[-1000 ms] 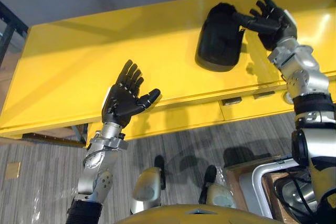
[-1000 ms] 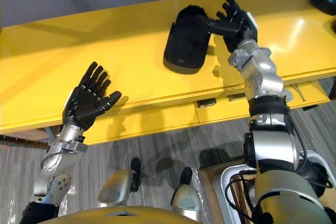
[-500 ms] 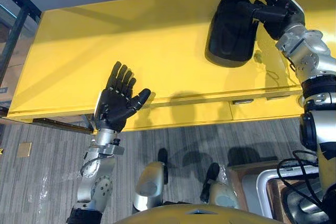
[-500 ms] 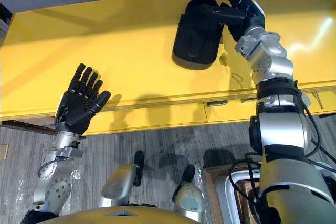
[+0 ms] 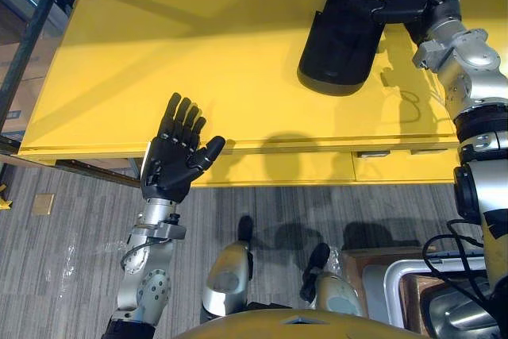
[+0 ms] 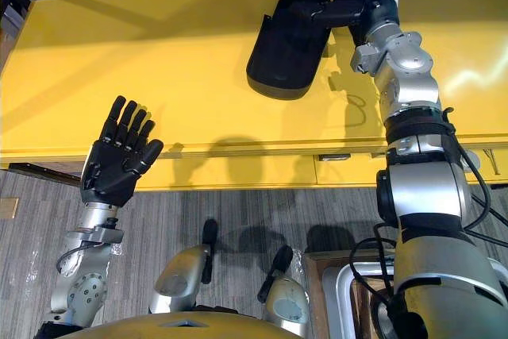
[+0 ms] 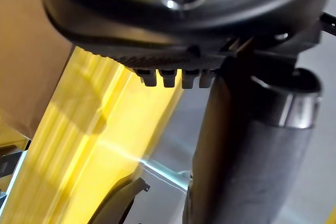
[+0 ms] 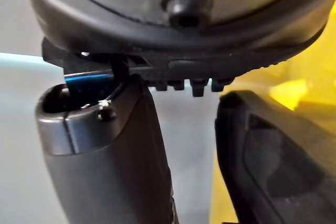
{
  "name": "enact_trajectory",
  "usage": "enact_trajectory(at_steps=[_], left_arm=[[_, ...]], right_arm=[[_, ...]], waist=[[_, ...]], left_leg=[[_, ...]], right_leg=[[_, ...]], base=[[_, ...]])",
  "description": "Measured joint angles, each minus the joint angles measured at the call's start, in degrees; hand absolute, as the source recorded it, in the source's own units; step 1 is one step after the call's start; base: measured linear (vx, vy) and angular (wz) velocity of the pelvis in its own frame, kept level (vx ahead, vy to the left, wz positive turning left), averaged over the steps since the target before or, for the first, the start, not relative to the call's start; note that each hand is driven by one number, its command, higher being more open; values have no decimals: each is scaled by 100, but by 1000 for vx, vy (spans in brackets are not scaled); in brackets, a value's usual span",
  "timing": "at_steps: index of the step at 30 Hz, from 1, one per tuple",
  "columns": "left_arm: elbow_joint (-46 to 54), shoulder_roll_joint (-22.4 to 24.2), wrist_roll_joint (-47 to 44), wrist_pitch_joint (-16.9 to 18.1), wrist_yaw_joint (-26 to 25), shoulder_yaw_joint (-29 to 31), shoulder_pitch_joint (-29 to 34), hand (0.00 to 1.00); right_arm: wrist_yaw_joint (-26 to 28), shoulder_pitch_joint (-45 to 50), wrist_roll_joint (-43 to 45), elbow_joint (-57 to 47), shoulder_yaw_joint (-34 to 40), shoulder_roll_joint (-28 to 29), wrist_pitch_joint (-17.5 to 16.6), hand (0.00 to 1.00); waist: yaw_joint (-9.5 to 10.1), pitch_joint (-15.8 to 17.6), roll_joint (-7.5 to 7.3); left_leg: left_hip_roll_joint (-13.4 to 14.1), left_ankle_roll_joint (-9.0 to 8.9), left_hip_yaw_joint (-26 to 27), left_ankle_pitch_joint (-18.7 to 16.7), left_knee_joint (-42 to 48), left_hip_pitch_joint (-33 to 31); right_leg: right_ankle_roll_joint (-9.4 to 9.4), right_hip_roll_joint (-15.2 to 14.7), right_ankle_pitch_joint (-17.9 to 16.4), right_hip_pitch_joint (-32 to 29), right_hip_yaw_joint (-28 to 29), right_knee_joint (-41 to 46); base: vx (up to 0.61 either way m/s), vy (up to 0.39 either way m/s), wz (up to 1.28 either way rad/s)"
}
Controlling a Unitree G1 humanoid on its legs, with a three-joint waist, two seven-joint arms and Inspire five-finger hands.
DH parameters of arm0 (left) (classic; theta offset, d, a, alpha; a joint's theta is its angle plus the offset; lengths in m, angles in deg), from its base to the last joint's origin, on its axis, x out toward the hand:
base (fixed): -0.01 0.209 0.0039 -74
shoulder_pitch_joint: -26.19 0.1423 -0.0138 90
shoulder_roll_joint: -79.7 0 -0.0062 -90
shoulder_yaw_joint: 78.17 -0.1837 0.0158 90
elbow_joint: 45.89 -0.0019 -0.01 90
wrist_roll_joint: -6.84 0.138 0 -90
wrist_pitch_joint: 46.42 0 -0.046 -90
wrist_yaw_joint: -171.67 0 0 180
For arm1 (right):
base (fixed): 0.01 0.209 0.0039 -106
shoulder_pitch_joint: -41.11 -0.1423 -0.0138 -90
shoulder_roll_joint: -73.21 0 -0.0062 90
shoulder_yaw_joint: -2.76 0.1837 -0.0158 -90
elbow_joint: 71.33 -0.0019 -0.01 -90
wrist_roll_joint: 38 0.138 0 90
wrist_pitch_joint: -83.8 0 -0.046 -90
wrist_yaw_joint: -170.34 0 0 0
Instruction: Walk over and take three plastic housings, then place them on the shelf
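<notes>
The right hand (image 5: 425, 1) is at the far side of the yellow counter (image 5: 198, 61). Its fingers are straight and spread apart. Its thumb lies flat across the far end of the black plastic housing (image 5: 341, 37). The thumb touches the housing, but nothing is curled round it, so I think the hand has no real hold on it yet.

The housing lies on the counter, right next to this hand, on the side nearer the robot's left. I can see 1 housing here. It is long, with a round end that points toward the robot.

It looks like a thin, hollow shell, so it is likely light and stiff. It also looks smooth, and the counter is shiny, so a push could make it slide away. A good place to hold it is across its narrow middle, with the thumb on 1 long side and the fingers on the other.

The left hand (image 5: 171, 164) is held up by the near edge of the counter, well apart from the housing. Its fingers are straight and it holds nothing.
</notes>
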Motion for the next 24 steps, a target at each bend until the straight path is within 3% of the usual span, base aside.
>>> enact_trajectory(at_steps=[3,7,9,11,17,20,24], left_arm=[[78,1,1,10,-3,-41,125,100],[269,7,16,10,63,-245,183,100],[465,8,99,11,60,-261,193,100],[833,11,509,26,48,-261,174,100],[1304,240,1002,120,-51,-142,96,100],[1450,374,1067,122,-220,-88,131,100],[1686,491,1154,136,-399,145,319,100]], right_arm=[[-554,63,-511,-946,133,-38,-344,100],[-712,755,-480,-2861,633,0,-696,100],[-669,1289,-449,-3619,684,267,-686,100],[-489,2134,-390,-4275,636,907,-618,100],[-323,3254,-509,-4346,-462,2300,-65,100],[-606,3266,-970,-4335,-869,2803,-45,100],[-1002,3267,-960,-4236,-1010,3408,-111,100]], waist=[[-17,23,-44],[-111,19,-121],[-144,-36,-226],[-207,-162,-366],[-213,-328,-407],[-112,-468,-410],[-37,-648,-446]], left_leg=[[10,-12,96,-9,-78,144],[1,-7,183,-30,-96,233],[0,-11,237,-39,-170,380],[3,-23,294,-57,-221,485],[-6,-69,331,3,-484,689],[1,-50,251,34,-498,685],[-25,-57,172,28,-499,735]], right_leg=[[1,-17,1,57,78,-15],[9,-42,5,129,104,-37],[27,-38,17,241,123,-119],[30,-34,15,289,177,-139],[61,-10,39,454,139,-298],[62,20,44,508,67,-343],[59,14,41,647,-24,-428]], base=[[0,11,-15],[6,15,-6],[17,6,-17],[14,-5,-16],[-7,-3,0],[24,-29,13],[28,-11,12]])
